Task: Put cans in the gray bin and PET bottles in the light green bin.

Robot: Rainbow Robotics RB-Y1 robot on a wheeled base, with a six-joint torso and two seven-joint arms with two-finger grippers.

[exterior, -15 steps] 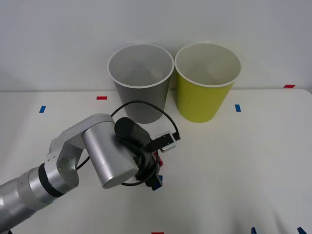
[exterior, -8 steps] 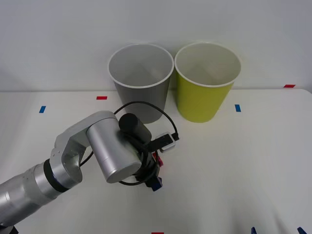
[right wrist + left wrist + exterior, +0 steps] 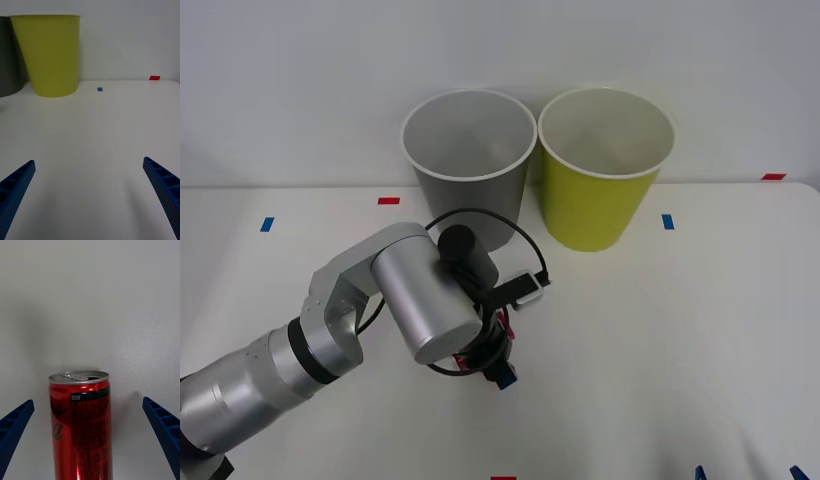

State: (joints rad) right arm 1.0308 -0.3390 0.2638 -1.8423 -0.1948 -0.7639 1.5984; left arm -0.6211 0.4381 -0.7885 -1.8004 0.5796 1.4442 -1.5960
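L gripper [image 3: 90,442], fingers spread wide, straddles red can [image 3: 80,423] lying on its side on table [image 3: 660,340] in front of gray bin [image 3: 469,170]; R gripper [image 3: 90,198] also spread, well away from light green bin [image 3: 47,56].

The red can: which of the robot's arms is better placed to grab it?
Left. Its open tool already brackets the can near the gray bin. The right tool sits open over bare table.

Left arm [image 3: 330,335] of silver cylindrical segments with black joint rings; looping black cable [image 3: 515,235]; blue ribbed fingers [image 3: 15,423].
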